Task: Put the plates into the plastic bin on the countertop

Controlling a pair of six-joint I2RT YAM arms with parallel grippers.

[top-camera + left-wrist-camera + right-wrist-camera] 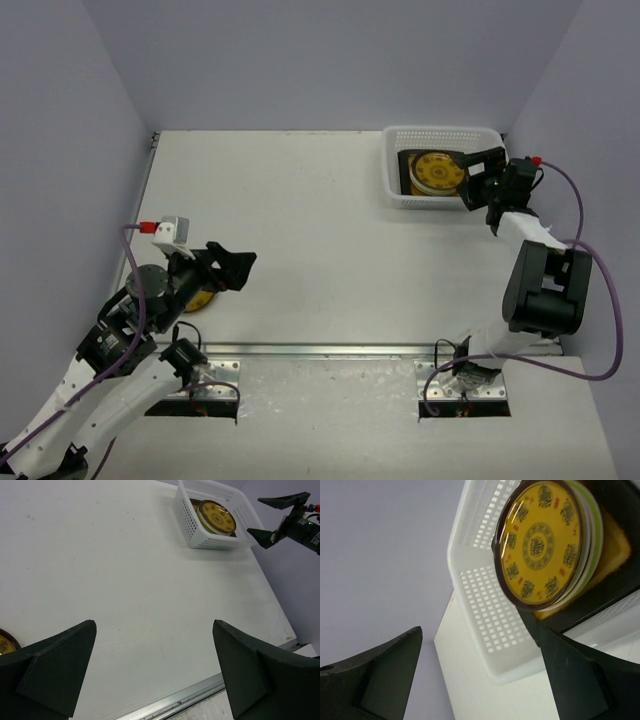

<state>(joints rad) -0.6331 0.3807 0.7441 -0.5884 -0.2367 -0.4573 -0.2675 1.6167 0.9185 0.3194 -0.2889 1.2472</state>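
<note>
One gold-patterned plate (203,300) lies on the tabletop (330,260) at near left, partly hidden under the left gripper's (238,270) wrist. The stacked plates (437,172) sit in the plastic bin (440,131) at far right, beside the right gripper (478,180). Both sets of jaws stand apart, empty. The left jaws should probably pull back, straddle that plate's rim and pinch its edge.

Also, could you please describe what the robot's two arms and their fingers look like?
Both arms are built from white links and black joint housings. The left arm carries a small pale camera box at its wrist; the right arm has a bulky black elbow housing. A purple cable with a red plug runs along each. The fingers are matte black wedges.
</note>
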